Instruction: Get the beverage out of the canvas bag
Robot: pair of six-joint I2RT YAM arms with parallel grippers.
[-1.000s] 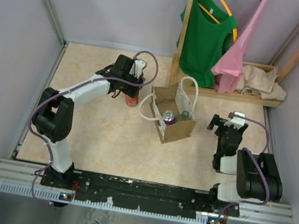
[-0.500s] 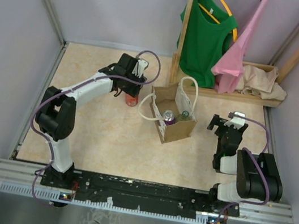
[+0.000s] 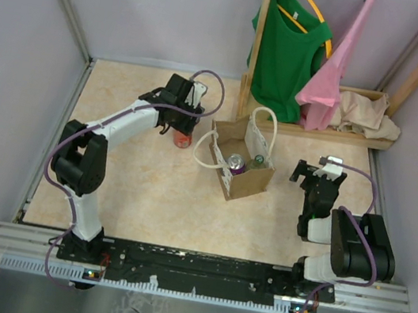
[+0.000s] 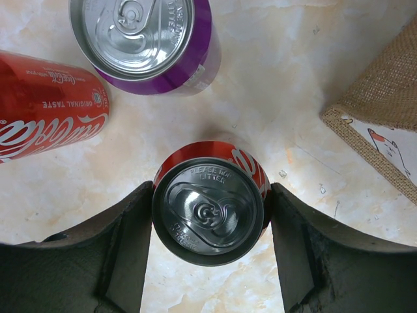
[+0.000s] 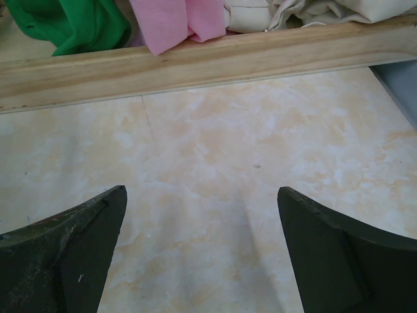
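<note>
Top view: your left claw point(image 3: 183, 133) covers the upright red can point(image 3: 183, 143), so you see only a red sliver. Left wrist: the lying red can point(image 4: 45, 104) left of the claw runs off frame. The purple can point(image 4: 146, 39) ahead is cut at the top. The canvas bag point(image 4: 384, 111) to the right shows just a corner. In the top view the bag walls hide the bodies of the silver-topped can point(image 3: 235, 161) and green-topped drink point(image 3: 258, 161). You can't read their labels.

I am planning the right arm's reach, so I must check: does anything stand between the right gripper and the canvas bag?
Nothing visible does. In the top view only bare table lies between the right gripper and the canvas bag, which stands to its left. The gripper's jaws are open and empty.
</note>
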